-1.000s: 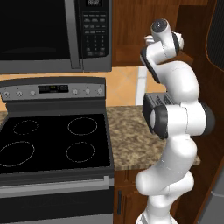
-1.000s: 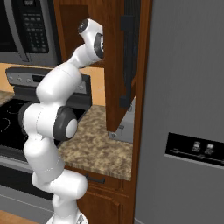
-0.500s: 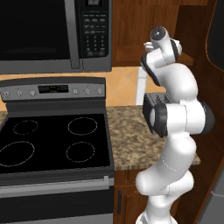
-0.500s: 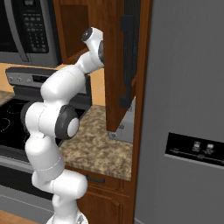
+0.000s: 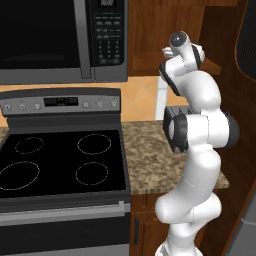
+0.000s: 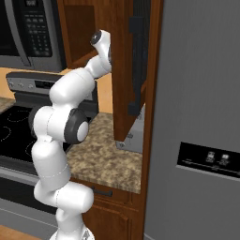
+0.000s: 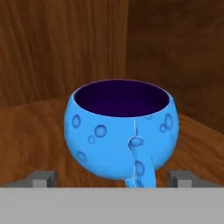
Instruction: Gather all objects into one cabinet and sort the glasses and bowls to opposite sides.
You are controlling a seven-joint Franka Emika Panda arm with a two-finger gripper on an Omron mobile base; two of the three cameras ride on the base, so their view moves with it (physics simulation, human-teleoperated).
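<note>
My fingers are spread wide, one tip [image 7: 43, 178] low on each side, with the bright-blue cup [image 7: 121, 134] sitting between them and its handle [image 7: 141, 168] pointing back at me. The cup stands upright on the wooden shelf [image 7: 35, 140] inside the dark reddish-brown cabinet [image 6: 123, 70], close to the back corner where two walls meet. I cannot tell whether either pad touches it; they look apart from its round sides. From the base views my arm [image 5: 197, 115] reaches up into the open cabinet beside the microwave [image 5: 60, 40]. I judge this is either the approach to a grasp or the moment after setting it down. To do it well I keep the hand level, stay centred on the bowl of the cup, avoid clipping the handle, and move straight along my own axis so the cup does not tip or slide into the wall.
</note>
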